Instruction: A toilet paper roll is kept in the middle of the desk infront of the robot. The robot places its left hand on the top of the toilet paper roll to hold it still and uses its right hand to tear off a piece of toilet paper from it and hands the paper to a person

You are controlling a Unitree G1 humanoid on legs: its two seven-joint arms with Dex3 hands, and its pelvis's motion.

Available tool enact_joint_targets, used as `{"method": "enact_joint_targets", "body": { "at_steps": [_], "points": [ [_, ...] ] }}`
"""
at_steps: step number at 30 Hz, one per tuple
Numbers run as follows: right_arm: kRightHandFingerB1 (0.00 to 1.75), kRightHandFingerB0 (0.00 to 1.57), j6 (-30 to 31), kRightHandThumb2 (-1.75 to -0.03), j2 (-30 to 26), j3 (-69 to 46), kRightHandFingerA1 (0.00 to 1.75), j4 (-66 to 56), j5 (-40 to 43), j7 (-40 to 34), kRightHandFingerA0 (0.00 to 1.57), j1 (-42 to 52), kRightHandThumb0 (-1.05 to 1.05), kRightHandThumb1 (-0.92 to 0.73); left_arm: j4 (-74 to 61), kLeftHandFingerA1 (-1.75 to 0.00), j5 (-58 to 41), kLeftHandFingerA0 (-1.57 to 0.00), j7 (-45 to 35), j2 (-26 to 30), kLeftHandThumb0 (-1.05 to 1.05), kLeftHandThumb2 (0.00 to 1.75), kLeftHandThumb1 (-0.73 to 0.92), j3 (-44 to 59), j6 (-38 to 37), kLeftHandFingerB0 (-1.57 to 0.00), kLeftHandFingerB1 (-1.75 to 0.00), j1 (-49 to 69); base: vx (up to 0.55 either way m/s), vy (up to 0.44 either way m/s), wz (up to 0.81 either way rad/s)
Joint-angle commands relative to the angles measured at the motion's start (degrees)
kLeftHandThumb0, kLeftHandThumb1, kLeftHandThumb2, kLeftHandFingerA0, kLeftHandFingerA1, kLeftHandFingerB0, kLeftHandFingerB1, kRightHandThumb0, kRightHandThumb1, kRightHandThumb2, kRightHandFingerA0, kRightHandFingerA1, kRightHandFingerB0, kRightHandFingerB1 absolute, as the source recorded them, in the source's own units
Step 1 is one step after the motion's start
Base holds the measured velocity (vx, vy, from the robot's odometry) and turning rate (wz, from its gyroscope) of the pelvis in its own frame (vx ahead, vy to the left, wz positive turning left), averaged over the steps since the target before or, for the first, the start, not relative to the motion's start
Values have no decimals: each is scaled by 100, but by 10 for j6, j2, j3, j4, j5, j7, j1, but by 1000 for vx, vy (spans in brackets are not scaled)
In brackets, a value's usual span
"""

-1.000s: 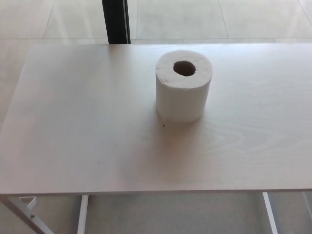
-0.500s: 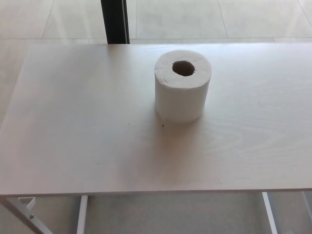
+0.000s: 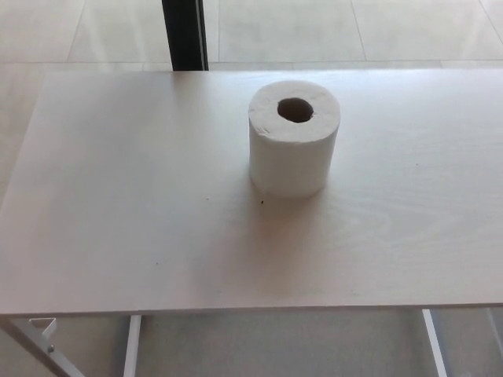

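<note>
White, soft-walled cylindrical roll with dark round core hole, upright slightly right of centre on pale wood-grain desk with white metal legs, before glossy tiled floor and dark post; neither hand within view, finger state impossible to tell.

From my seat at the controls, the head camera gives me no part of the robot's body to describe. Neither arm comes into the picture from the left or the right edge, so I can report no casing colour, no cables, no screws and no markings. No person's sleeve or clothing shows in this view either.
</note>
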Motion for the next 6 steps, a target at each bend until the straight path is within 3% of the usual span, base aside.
{"method": "enact_joint_targets", "body": {
  "at_steps": [1, 6],
  "points": [
    [45, 35, -5, -57, -15, -1, 79, -17, 10, 5, 35, 12, -47, -63, 3, -60, 1, -48, 15, 12, -49, 62, 76, -12, -10, -39, -51, 1, 0, 0, 0],
    [45, 32, -2, -58, -15, 1, 78, -35, 11, 7, 40, 15, -49, -62, 4, -56, 1, -43, 5, 14, -49, 61, 75, -23, -16, -34, -47, 0, 0, 0, 0]
  ]
}}
